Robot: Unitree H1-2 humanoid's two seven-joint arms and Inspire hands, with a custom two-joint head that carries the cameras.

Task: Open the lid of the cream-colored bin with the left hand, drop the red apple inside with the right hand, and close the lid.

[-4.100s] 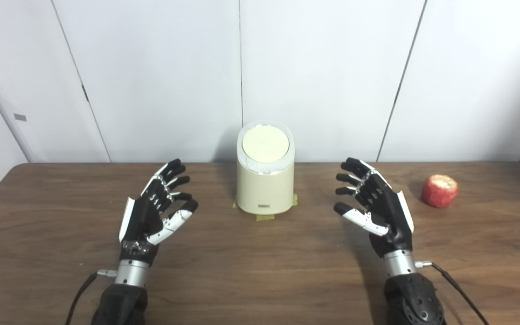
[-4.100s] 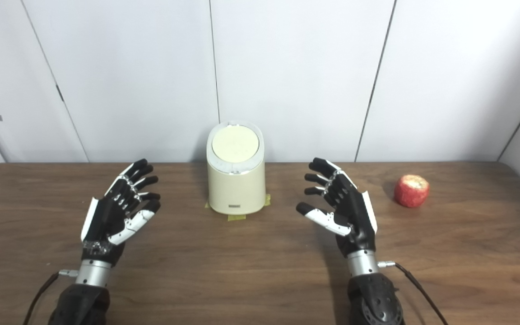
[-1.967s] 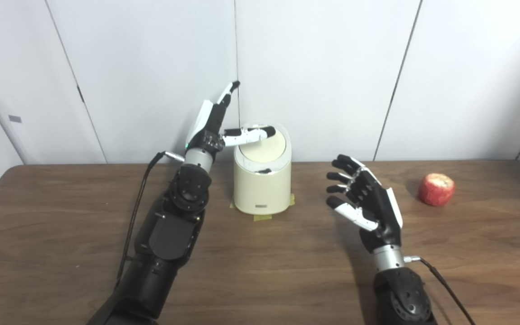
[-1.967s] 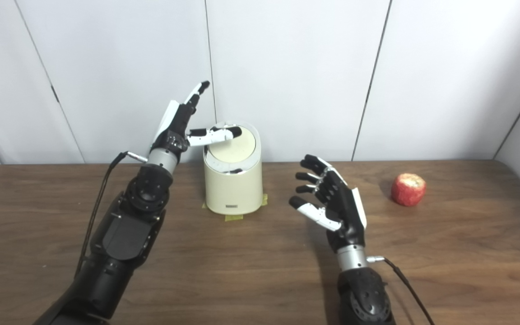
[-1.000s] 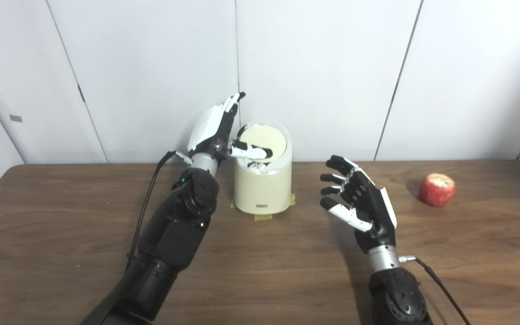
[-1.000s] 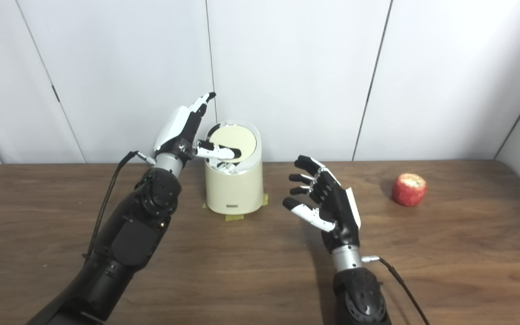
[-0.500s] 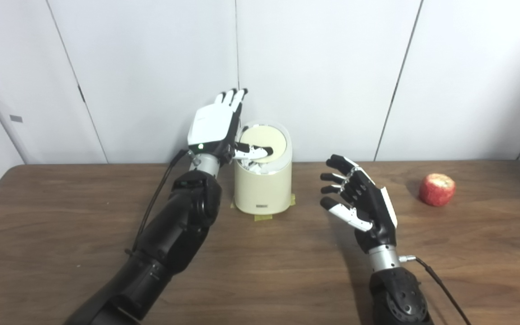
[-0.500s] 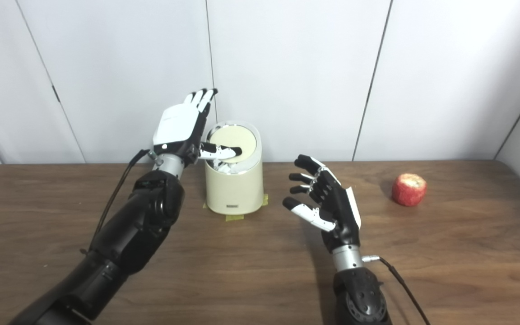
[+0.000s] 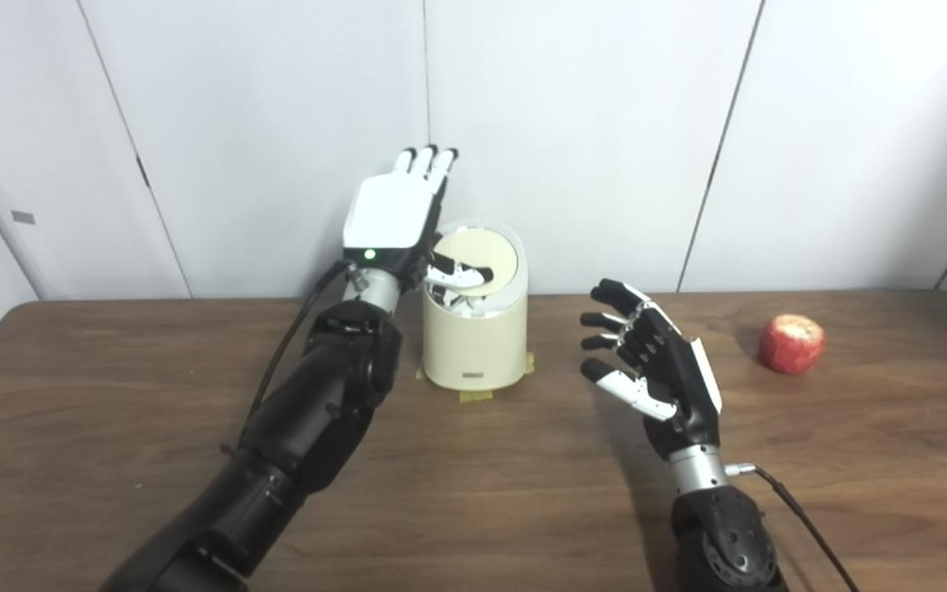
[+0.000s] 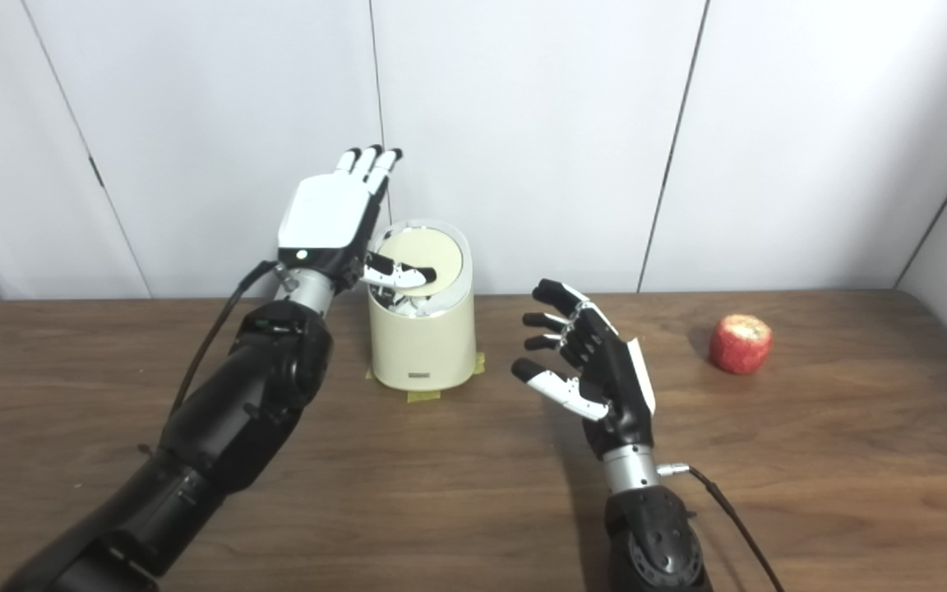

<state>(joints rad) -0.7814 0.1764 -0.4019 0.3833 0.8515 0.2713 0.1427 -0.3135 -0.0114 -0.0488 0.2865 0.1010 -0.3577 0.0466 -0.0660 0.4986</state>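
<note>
Nearest me, my right hand [image 9: 658,374] hovers over the table [image 9: 473,501], palm up, fingers spread, holding nothing. At two o'clock from it the apple [image 9: 791,344] sits well apart. At ten o'clock stands the bin [image 9: 474,337]; my left hand [image 9: 395,218] is raised beside it, fingers straight, thumb laid across the lid [image 9: 486,261].

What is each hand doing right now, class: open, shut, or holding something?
Left hand: open, thumb at the bin lid, gripping nothing.
Right hand: open, empty.

Lab: bare white panels [image 9: 588,123], taped-down bin [image 9: 473,345].
</note>
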